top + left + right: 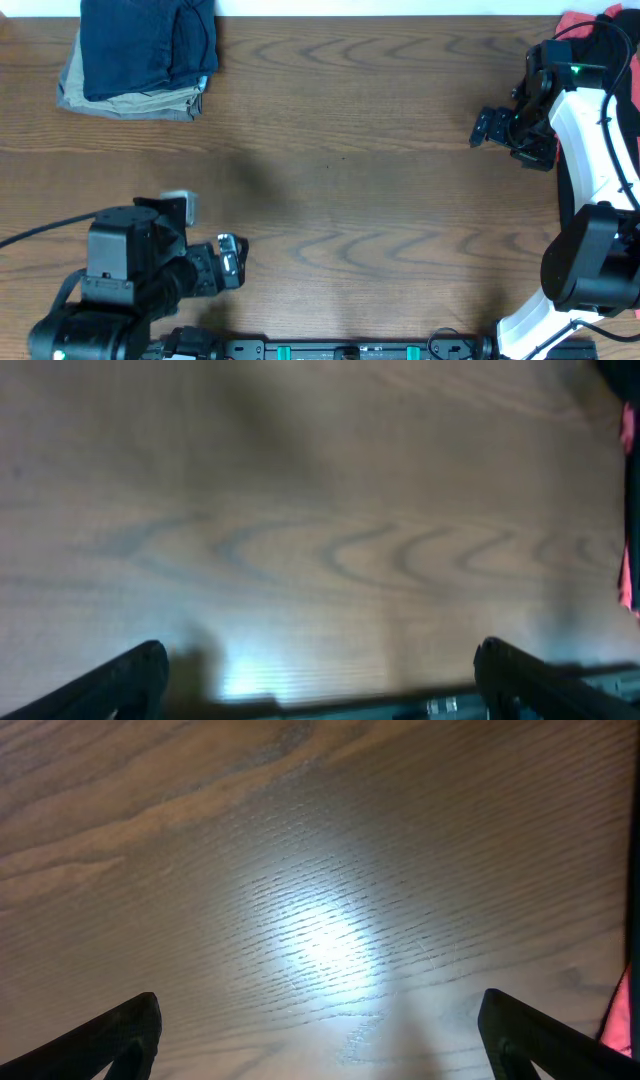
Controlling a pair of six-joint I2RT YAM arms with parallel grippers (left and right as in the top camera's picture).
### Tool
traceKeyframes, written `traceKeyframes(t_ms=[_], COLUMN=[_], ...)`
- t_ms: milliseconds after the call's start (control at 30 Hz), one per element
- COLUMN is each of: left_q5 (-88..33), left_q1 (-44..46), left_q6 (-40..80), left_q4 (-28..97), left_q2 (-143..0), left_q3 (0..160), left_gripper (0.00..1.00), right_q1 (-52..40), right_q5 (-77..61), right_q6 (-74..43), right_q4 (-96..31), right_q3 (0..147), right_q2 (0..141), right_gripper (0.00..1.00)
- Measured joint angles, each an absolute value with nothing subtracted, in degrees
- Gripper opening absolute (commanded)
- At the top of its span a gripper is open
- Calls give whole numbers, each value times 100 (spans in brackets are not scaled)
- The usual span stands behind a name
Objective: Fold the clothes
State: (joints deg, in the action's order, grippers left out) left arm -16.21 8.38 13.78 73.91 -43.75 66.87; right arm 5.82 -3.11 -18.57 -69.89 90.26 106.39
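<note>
Two arms show from overhead and neither holds anything. The left claw [232, 262] is raised at the near-left of the worktop [350, 150]. The right claw [487, 127] hangs over the far-right side, close to a red cloth [585, 22] in the corner. The clothes, one dark navy denim garment [150, 45], lie well apart from both claws in the far-left corner, folded into a compact block on top of folded light grey-blue denim. Over to the left wrist view: fingers [125, 680] spread wide, bare wood grain between them, nothing pinched, and a sliver of red at the right edge. The right wrist view tells the same story, with fingers [120, 1035] wide apart over bare, glare-lit wood. My read is that the folding looks finished, with the garment squared and stacked. What is left, if anything, seems to be parking the arms, though whether another garment waits by the red cloth I cannot tell.
</note>
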Motion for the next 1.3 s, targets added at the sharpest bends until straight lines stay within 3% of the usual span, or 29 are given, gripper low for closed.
traceKeyframes(t_ms=[200, 400, 800, 1300], left_q5=[-1625, -1636, -1402, -1332], left_q1=[838, 687, 320, 187], left_q6=[1234, 1044, 996, 99], left_q4=[5393, 3092, 2401, -67], left_q2=[-3750, -2196, -185, -60], left_q3=[5365, 3579, 1929, 443], left_gripper=[98, 98, 98, 98], right_q1=[582, 582, 582, 582], right_q5=[-309, -311, -311, -311], right_q6=[-1857, -1859, -1857, -1859], right_q4=[-6991, -6991, -6997, -7000], right_q3=[9026, 9026, 9026, 9026], right_q2=[10639, 10639, 10639, 10639], right_gripper=[99, 99, 99, 99])
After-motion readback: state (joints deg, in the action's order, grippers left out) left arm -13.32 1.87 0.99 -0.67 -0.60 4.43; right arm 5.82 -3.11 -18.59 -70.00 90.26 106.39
